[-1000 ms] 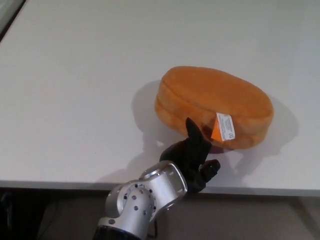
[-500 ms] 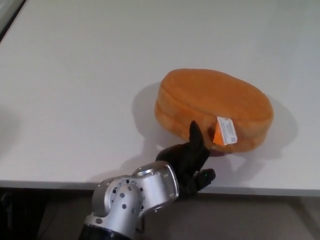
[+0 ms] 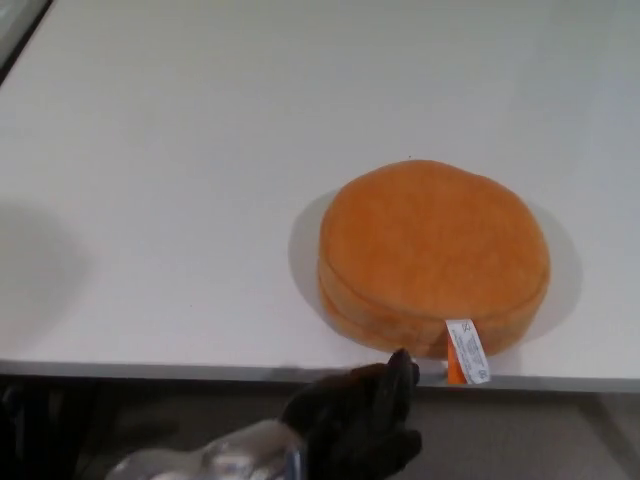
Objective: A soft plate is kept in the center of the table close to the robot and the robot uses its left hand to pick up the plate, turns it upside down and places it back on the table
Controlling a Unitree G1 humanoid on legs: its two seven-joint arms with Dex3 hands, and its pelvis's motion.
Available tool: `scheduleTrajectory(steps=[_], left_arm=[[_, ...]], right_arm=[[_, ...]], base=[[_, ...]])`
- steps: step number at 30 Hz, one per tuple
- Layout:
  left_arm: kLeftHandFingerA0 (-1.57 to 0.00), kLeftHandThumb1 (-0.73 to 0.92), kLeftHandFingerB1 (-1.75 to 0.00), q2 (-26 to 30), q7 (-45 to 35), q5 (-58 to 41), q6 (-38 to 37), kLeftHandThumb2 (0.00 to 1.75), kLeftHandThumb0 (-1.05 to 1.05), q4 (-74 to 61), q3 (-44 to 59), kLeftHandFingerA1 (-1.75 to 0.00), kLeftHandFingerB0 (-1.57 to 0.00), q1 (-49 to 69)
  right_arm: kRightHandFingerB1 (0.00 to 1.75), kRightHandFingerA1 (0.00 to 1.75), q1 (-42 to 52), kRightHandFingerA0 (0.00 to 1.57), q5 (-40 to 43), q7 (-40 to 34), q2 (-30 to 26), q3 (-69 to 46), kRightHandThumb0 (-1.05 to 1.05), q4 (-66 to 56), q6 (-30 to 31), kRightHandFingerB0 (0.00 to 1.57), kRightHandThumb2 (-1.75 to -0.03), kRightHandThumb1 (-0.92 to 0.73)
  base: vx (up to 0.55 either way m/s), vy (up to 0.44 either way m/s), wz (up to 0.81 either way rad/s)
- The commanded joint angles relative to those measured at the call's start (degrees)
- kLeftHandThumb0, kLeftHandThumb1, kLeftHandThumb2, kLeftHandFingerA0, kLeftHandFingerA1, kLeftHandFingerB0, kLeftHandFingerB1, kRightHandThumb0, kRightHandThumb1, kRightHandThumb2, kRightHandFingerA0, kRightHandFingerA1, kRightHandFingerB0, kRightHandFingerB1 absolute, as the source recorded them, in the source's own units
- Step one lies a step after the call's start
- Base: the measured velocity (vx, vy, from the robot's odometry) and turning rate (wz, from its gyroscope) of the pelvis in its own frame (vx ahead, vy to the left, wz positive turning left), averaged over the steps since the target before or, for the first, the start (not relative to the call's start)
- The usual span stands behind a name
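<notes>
- Now my left hand (image 3: 352,430) has pulled back from the plate and sits closer to me, by the front edge of the tabletop, where a moment ago it was beside the plate.
- White tabletop (image 3: 180,180) fills most of what I see.
- Orange soft plate (image 3: 432,255) lies flat on the tabletop, near the front edge and a bit to the right, with its smooth round side up.
- My left hand is dark and blurry; one of my fingers (image 3: 401,368) points up toward the plate, and I hold nothing. I cannot tell how far apart my fingers are.
- Small white and orange tag (image 3: 465,352) hangs off the plate's front edge.
</notes>
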Motion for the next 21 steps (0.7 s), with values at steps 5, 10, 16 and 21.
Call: scheduleTrajectory(steps=[5, 10, 16, 21], left_arm=[[0.00, 0.82, 0.00, 18.80, -11.52, 8.95, -7.65, 1.27, -1.05, -23.70, -3.13, -0.13, 0.00, 14.76], [0.00, 0.83, -0.01, 26.91, -14.75, 25.37, -25.74, 1.26, -1.03, -23.96, -9.67, -0.09, -0.01, 24.60], [-0.05, 0.79, -0.11, 32.56, -15.76, 42.30, -52.46, 1.24, -0.98, -14.42, -12.87, -0.23, -0.11, 34.04], [-0.06, 0.68, -0.23, 30.96, -14.24, 46.04, -67.77, 1.10, -0.95, -5.47, -11.03, -0.44, -0.07, 39.93]], right_arm=[[0.48, 0.56, 0.40, 0.49, 2.04, 0.61, -1.15, -0.94, -0.81, -1.77, 2.67, 0.29, -1.01, -0.66], [0.34, 0.46, 0.40, 0.55, 2.09, 0.72, -1.03, -0.97, -0.77, -1.83, 2.73, 0.36, -0.64, -0.77], [0.33, 0.46, 0.01, 0.54, 2.74, 1.09, -0.64, -1.05, -0.74, -1.38, 2.29, 0.34, -0.64, -0.78], [0.33, 0.46, 0.35, 0.54, 2.51, 0.62, -0.62, -1.24, -0.73, -1.49, 2.23, 0.33, -0.64, -0.78]], base=[[0.00, 0.000, 0.00], [0.00, 0.000, 0.00], [0.00, 0.000, 0.00], [0.00, 0.000, 0.00]])
